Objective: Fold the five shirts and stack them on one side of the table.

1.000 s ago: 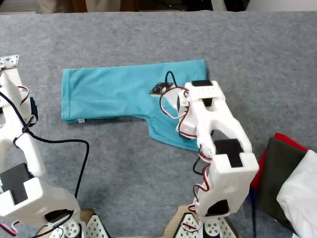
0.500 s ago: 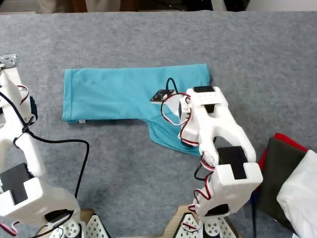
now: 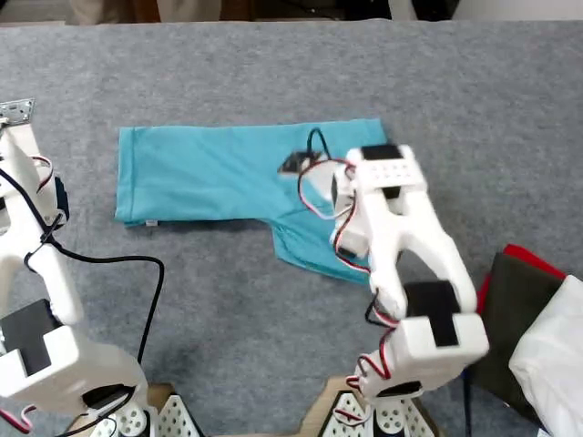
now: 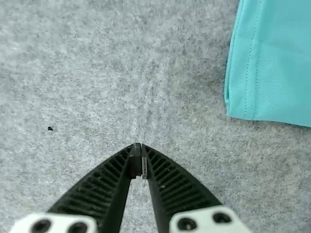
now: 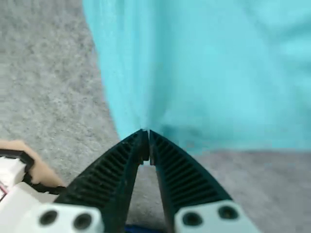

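Two arms at a table covered in grey felt [image 3: 273,64]; one shirt spread out, others piled at the side.

The teal shirt [image 3: 209,173] lies flat near the middle of the table, its long body running across the high view and one sleeve projecting towards the arms' bases. It is apart from the pile at the table's right edge, where a red garment [image 3: 524,258], a dark garment [image 3: 510,309] and a white garment [image 3: 556,355] overlap, the white one uppermost and nearest the bases.

The right arm [image 3: 392,209] stretches out over the sleeve end of the teal shirt, covering part of it. In the right wrist view, the right gripper [image 5: 146,141] has its jaws clenched, tips together on the edge of the teal shirt [image 5: 218,73], where the cloth puckers towards them (a thin fold appears pinched between the tips). Grey felt shows on both sides of that edge.

The left arm [image 3: 36,273] stands along the table's left edge, clear of the shirt. In the left wrist view, the left gripper [image 4: 137,158] is closed on nothing, its tips meeting above bare felt; a hemmed corner of the teal shirt [image 4: 272,58] lies near but not touching it.
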